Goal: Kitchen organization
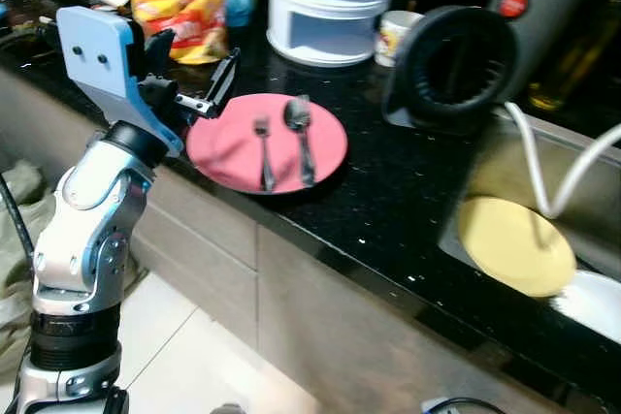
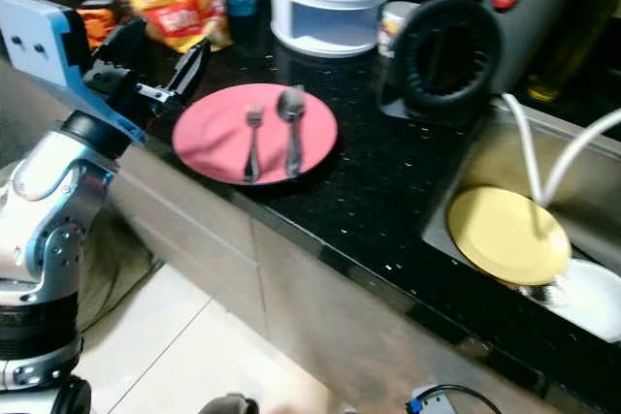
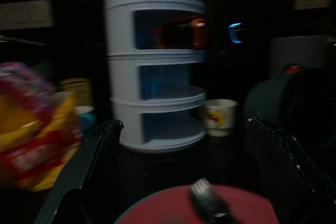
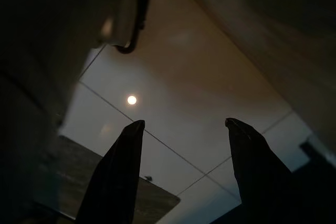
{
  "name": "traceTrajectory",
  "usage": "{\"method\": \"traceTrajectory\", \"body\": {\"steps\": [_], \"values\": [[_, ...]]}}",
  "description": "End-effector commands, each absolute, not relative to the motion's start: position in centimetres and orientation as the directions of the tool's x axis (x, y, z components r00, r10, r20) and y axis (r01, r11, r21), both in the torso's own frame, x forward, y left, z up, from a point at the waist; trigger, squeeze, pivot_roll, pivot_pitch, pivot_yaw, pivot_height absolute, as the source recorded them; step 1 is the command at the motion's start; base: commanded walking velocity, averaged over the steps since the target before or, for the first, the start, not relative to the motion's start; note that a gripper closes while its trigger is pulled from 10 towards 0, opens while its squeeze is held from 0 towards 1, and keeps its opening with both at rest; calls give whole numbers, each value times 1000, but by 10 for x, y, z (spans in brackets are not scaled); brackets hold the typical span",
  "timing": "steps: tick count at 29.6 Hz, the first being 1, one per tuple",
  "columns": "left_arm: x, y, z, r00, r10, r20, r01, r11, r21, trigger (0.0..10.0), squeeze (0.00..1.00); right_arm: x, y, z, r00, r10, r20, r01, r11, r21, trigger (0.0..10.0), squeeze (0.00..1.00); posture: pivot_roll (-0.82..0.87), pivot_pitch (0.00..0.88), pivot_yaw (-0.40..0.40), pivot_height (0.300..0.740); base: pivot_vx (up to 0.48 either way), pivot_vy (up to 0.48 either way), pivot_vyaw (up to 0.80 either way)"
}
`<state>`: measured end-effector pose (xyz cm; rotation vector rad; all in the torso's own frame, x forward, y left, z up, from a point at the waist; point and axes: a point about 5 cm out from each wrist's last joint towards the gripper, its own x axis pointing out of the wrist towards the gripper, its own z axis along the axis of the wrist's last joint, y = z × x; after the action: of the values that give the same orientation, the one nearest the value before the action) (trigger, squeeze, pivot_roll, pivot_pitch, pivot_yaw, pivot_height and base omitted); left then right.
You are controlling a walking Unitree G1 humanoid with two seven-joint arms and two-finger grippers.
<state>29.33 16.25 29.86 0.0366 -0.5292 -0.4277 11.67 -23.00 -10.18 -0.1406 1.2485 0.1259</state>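
Pink plate [image 1: 233, 147] near counter edge [image 1: 291, 232]; left gripper [image 1: 199, 70] jaws spread beside it, grasping nothing.

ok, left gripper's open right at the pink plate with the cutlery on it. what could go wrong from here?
1. The fork and spoon lie loose on the pink plate; tilting it on a lift could let them slide off.
2. The plate sits near the counter edge, so a push from the open left gripper might shove it off or skew it.
3. The snack bag sits close behind the gripper and could get knocked.
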Motion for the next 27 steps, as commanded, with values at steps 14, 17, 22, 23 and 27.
{"method": "traceTrajectory", "body": {"steps": [14, 17, 22, 23, 27], "values": [[271, 172, 296, 661, -708, 249, 623, 703, 344, 10000, 0, 110, -232, -104, 278, 8, -960, -222, 973, -56, 10000, 0, 160, 105, -74, 740, 0, 0, 0], [260, 175, 288, 591, -800, 104, 702, 574, 421, 10000, 0, 106, -232, -104, 268, 8, -963, -235, 970, -58, 10000, 0, 158, 104, -74, 740, 0, 0, 0], [249, 201, 280, 563, -795, -223, 745, 372, 554, 10000, 0, 100, -232, -106, 253, 5, -968, -240, 969, -58, 10000, 0, 155, 107, -68, 740, 0, 0, 0], [249, 201, 280, 563, -795, -223, 745, 372, 554, 10000, 0, 100, -232, -106, 253, 5, -968, -240, 969, -58, 10000, 0, 155, 107, -68, 740, 0, 0, 0], [263, 227, 298, 686, -667, -290, 637, 358, 683, 10000, 0, 99, -231, -107, 245, 5, -969, -247, 967, -57, 10000, 0, 162, 110, -68, 740, 0, 0, 0]]}}
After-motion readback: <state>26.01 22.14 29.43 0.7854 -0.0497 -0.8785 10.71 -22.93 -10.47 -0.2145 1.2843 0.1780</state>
